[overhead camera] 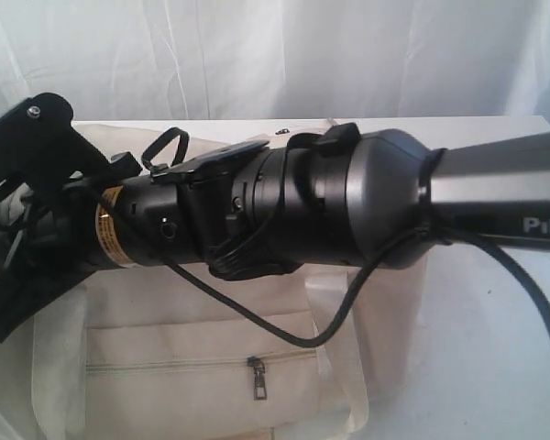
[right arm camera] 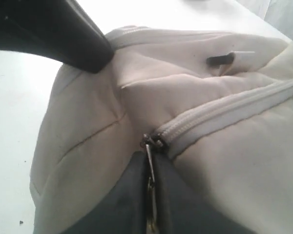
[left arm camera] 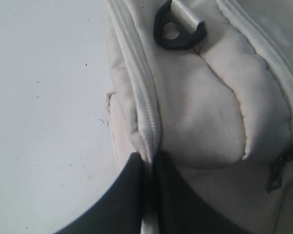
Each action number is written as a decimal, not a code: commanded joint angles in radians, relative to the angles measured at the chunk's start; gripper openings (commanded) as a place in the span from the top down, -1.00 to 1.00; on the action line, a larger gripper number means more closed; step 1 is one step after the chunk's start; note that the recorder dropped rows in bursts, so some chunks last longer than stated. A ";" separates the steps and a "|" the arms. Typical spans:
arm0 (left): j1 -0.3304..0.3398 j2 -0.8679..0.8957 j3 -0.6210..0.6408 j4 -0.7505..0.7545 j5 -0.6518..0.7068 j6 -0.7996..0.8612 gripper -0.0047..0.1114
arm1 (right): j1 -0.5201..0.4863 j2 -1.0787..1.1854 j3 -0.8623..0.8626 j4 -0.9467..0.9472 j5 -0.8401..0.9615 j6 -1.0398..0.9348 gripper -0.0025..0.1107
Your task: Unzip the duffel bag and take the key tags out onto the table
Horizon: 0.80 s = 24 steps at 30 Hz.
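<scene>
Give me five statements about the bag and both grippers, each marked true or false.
1. The right gripper is shut on the zipper pull of the duffel bag. True.
2. The bag's top is unzipped. False: the main zipper in the right wrist view is closed.
3. The key tags are out beside the bag. False: no key tags show on the table or anywhere else.
4. The left gripper pinches the bag along a zipper seam. True.
5. The front pocket zipper is closed. True.
</scene>
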 commanded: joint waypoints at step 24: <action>0.006 -0.009 0.101 -0.045 0.054 0.020 0.92 | -0.092 0.046 -0.259 0.001 0.183 -0.073 0.96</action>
